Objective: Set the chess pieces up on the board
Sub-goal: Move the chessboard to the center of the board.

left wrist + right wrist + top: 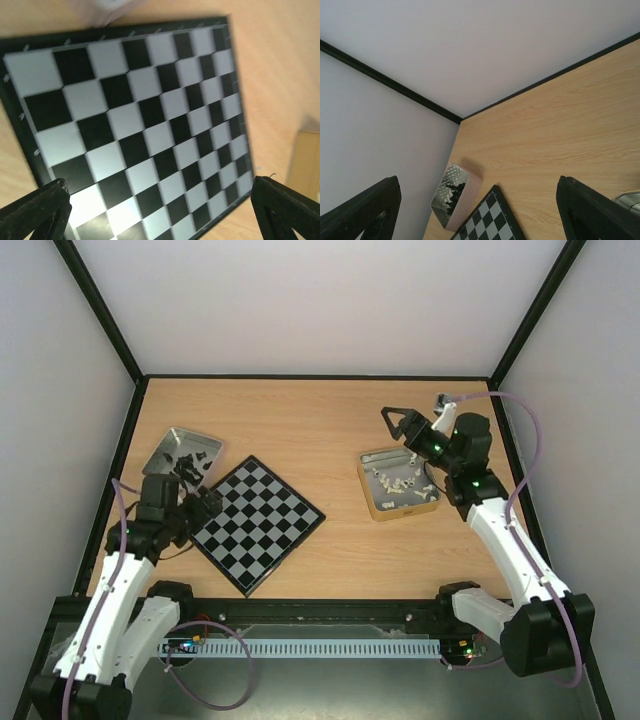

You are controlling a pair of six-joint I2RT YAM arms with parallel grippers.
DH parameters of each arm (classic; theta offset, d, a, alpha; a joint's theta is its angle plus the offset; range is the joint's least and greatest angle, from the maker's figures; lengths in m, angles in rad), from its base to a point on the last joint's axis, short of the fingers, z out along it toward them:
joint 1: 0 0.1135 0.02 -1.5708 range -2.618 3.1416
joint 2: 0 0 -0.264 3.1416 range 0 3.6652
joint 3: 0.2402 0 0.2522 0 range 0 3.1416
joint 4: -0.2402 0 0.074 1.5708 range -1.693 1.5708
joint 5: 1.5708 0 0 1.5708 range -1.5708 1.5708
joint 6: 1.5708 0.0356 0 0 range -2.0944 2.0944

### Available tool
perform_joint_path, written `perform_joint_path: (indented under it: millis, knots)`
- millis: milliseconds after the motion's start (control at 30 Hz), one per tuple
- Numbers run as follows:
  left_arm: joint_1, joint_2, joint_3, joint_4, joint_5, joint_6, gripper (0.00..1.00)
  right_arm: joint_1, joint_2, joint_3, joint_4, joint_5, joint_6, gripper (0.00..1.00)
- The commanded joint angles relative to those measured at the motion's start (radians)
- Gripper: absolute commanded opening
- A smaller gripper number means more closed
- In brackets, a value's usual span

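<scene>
Left gripper (207, 503): fingers spread wide with nothing between them, poised low over the edge of the board that faces the tray of dark pieces.
Board (258, 523): flat on the table (330, 420), turned corner-on, stretching out ahead of and below the left gripper's fingers.
Dark pieces (186, 466): jumbled in the left tray (178, 437), just behind the left gripper, close to the board's edge.
Right gripper (393, 418): fingers wide apart and holding nothing, raised above the far corner of the right tray (366, 485).
White pieces (398, 480): lying loose in the right tray, below the right gripper and back toward its arm, well apart from the board.
</scene>
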Motion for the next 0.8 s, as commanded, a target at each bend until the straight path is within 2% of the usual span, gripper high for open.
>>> perform_joint_path:
  millis: [0,267,567,633,767]
  knots:
    - [0.006,0.074,-0.065,-0.094,0.003,-0.059,0.99,0.039,0.045,-0.006,0.038,0.043,-0.058,0.83]
    - [0.006,0.181,-0.116,-0.150,-0.038,-0.148,0.99,0.067,0.114,-0.030,0.044,0.081,-0.069,0.81]
    - [0.006,0.259,-0.216,-0.003,0.042,-0.139,0.98,0.087,0.149,-0.030,0.035,0.108,-0.068,0.78]
    - [0.006,0.268,-0.228,0.018,0.054,-0.135,0.95,0.087,0.147,-0.032,0.020,0.125,-0.071,0.76]
    - [0.006,0.269,-0.264,0.076,0.099,-0.132,0.82,0.088,0.136,-0.033,-0.029,0.184,-0.081,0.71]
